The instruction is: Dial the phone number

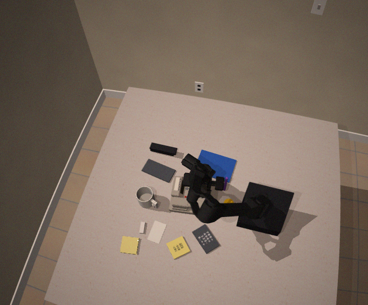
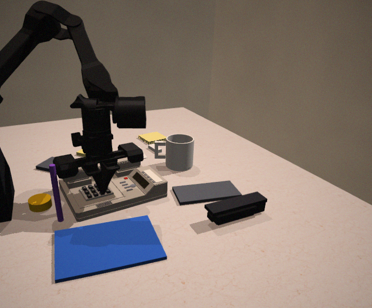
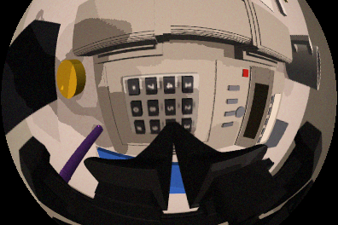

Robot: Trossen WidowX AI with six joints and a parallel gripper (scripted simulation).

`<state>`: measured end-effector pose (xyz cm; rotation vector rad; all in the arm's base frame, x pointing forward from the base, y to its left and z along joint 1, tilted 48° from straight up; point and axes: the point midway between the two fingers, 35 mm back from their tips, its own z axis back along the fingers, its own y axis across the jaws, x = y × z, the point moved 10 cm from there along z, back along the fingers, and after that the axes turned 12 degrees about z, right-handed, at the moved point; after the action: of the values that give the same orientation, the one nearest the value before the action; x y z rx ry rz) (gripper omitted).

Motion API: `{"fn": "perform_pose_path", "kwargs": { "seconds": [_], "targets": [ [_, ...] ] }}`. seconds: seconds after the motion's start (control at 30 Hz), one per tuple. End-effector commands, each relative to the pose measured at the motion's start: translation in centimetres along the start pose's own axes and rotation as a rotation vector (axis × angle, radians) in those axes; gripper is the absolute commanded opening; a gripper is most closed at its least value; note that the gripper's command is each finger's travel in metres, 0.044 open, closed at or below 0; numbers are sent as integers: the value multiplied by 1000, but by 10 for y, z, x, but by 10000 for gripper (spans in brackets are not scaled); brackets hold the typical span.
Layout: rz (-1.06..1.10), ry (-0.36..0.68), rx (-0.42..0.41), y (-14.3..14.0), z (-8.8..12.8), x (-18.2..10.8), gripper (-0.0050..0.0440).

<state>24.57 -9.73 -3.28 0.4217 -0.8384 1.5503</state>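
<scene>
The grey desk phone [image 2: 114, 192] sits mid-table, its handset [image 3: 170, 14] in the cradle. It also shows in the overhead view [image 1: 181, 195]. Its dark keypad [image 3: 160, 104] lies beside a small display [image 3: 259, 105] and a red button [image 3: 245, 73]. My gripper [image 2: 104, 190] is shut with nothing between the fingers. It points straight down, its joined tips on a key at the keypad's right side. In the wrist view the tips [image 3: 172, 126] cover the near edge of the keypad. A yellow note [image 1: 178, 247] with writing lies at the table's front.
A purple rod [image 2: 56, 192] stands upright left of the phone, next to a yellow disc [image 2: 40, 202]. A blue pad [image 2: 106, 245], a grey mug [image 2: 179, 151], a grey slab [image 2: 206, 191], a black block [image 2: 235, 206] and a dark keypad card [image 1: 205, 238] surround the phone.
</scene>
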Motion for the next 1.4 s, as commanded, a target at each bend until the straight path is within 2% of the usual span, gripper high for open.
{"fn": "perform_pose_path", "kwargs": {
  "seconds": [0.0, 0.37, 0.57, 0.77, 0.9, 1.37],
  "targets": [
    [-3, -5, 4, 1, -2, 0, -50],
    [-3, -5, 4, 1, -2, 0, -50],
    [-3, -5, 4, 1, 28, 0, -50],
    [-3, -5, 4, 1, 28, 0, -50],
    [-3, -5, 4, -18, 28, 16, -50],
    [-3, -5, 4, -18, 16, 16, -50]
  ]
}}
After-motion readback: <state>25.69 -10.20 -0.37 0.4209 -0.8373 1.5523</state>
